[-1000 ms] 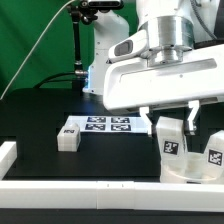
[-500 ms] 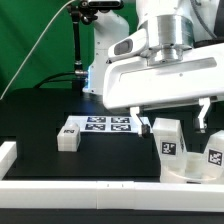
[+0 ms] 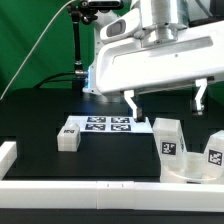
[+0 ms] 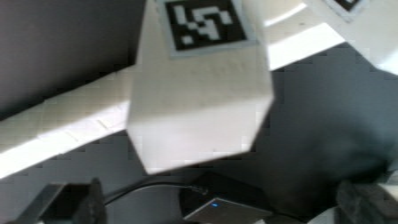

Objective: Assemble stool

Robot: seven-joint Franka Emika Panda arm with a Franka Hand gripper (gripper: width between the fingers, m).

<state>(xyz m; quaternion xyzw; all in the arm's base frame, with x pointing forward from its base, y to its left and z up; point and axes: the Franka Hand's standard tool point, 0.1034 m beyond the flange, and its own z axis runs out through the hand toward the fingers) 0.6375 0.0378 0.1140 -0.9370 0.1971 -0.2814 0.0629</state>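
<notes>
Exterior view: gripper [image 3: 166, 104] hangs above the seat [image 3: 182, 173], fingers wide apart, nothing held. Seat sits at the view's lower right, beside the front rail [image 3: 90, 190]. First leg [image 3: 168, 137] and second leg [image 3: 213, 150] stand upright on it. Third leg [image 3: 69, 133] lies apart, left of the marker board [image 3: 108, 124].

Wrist view: tagged leg [image 4: 199, 95] close up; dark fingers [image 4: 68, 203] clear of it.

Seat [image 3: 190, 170] bearing upright legs [image 3: 168, 136], loose leg [image 3: 69, 134] apart

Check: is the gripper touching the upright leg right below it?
Apart. The exterior view shows the open gripper hanging above the leg, with a plain gap between both fingertips and the leg's top.
</notes>
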